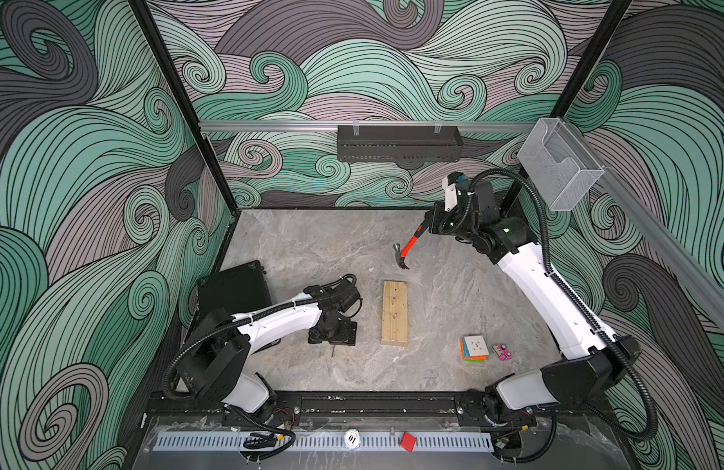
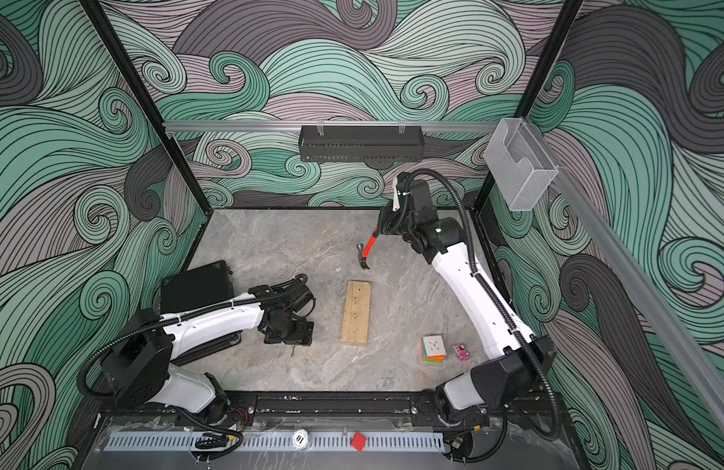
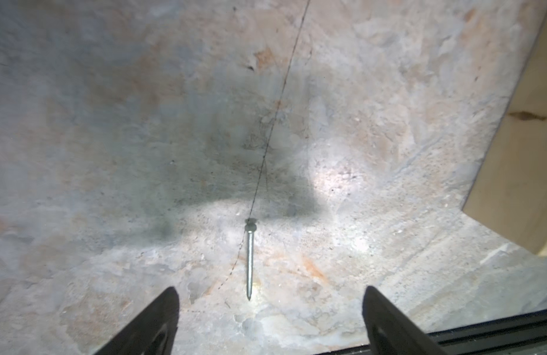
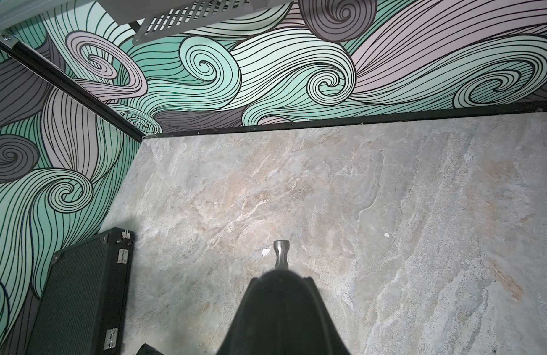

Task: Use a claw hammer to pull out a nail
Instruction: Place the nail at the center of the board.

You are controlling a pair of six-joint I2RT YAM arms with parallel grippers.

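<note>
Right gripper (image 1: pixel 430 223) clamps the claw hammer (image 1: pixel 411 243) by its black rubbery handle end, head hanging beyond the wooden block (image 1: pixel 394 313). Stiff and head-heavy, it likely levers best held there. Left gripper (image 3: pixel 270 289) gapes over a nail (image 3: pixel 250 261) beside the block.

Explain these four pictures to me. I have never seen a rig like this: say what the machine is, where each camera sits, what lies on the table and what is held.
The machine is a two-armed robot at a marble-patterned table, each arm ending in a two-fingered pincer. Both top views look down on the whole scene; the other two pictures come from a camera on each wrist. The right pincer is shut on the handle of the claw hammer, raised above the table. The left pincer is open over a loose nail lying flat on the table. Also there: a wooden block in the middle, a black case, a colourful cube puzzle and a small pink item.
</note>
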